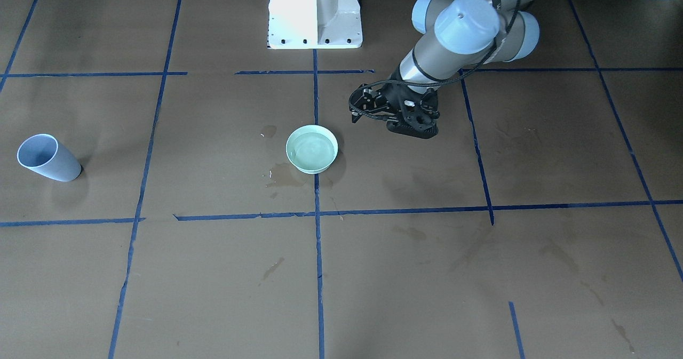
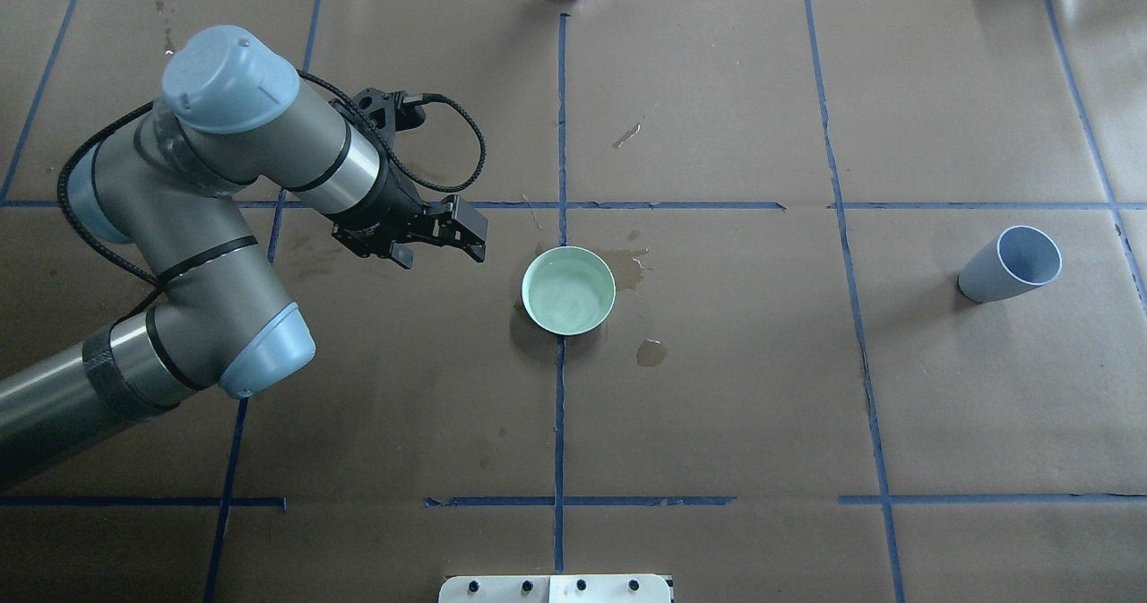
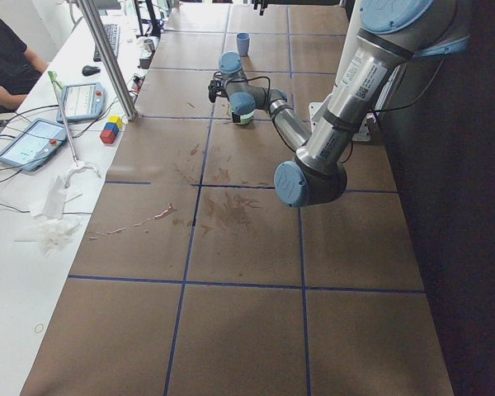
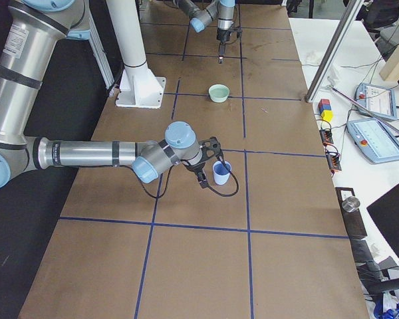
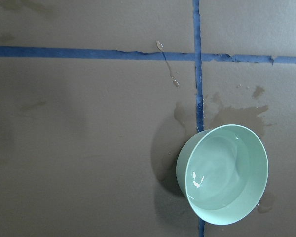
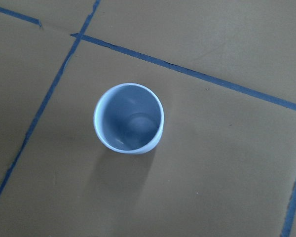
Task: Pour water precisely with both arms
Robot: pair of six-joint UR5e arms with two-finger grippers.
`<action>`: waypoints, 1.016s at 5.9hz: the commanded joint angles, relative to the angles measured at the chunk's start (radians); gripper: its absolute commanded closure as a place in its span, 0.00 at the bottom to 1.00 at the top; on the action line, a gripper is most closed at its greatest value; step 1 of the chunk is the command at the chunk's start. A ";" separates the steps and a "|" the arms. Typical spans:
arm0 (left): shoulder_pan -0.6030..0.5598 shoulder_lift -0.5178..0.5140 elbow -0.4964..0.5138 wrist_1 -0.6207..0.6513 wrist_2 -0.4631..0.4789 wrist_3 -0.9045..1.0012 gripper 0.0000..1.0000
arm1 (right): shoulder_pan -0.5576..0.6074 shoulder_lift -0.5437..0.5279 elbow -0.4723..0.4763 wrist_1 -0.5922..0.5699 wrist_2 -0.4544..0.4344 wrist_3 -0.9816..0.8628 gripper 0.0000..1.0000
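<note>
A pale green bowl [image 2: 568, 291] [image 1: 312, 148] [image 5: 222, 173] stands at the table's middle with water [image 5: 214, 170] in it, glossy with small glints. My left gripper [image 2: 444, 249] [image 1: 411, 129] hangs to the bowl's left in the overhead view, apart from it, open and holding nothing. A blue-grey cup [image 2: 1013, 264] [image 1: 45, 157] [image 6: 129, 118] stands upright far off on the table's right side. In the exterior right view my right gripper [image 4: 203, 174] is close beside the cup [image 4: 221, 173]. It is open. No fingers show in either wrist view.
Wet stains [image 2: 651, 352] mark the brown paper around the bowl, and blue tape lines cross the table. The white pedestal [image 1: 315, 12] stands at the robot's edge. Along the far side are a desk with tablets [image 3: 33, 140], coloured blocks [image 3: 110, 130] and a seated person [image 3: 4, 58].
</note>
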 commanded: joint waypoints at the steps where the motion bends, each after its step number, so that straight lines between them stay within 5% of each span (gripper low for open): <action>1: -0.018 0.040 -0.064 0.000 0.010 -0.010 0.01 | -0.213 -0.027 -0.001 0.234 -0.210 0.301 0.00; 4: -0.011 0.075 -0.100 -0.001 0.076 -0.027 0.01 | -0.520 -0.091 -0.001 0.405 -0.742 0.678 0.02; 6: -0.011 0.075 -0.105 0.000 0.076 -0.027 0.01 | -0.744 -0.102 -0.009 0.405 -1.102 0.763 0.05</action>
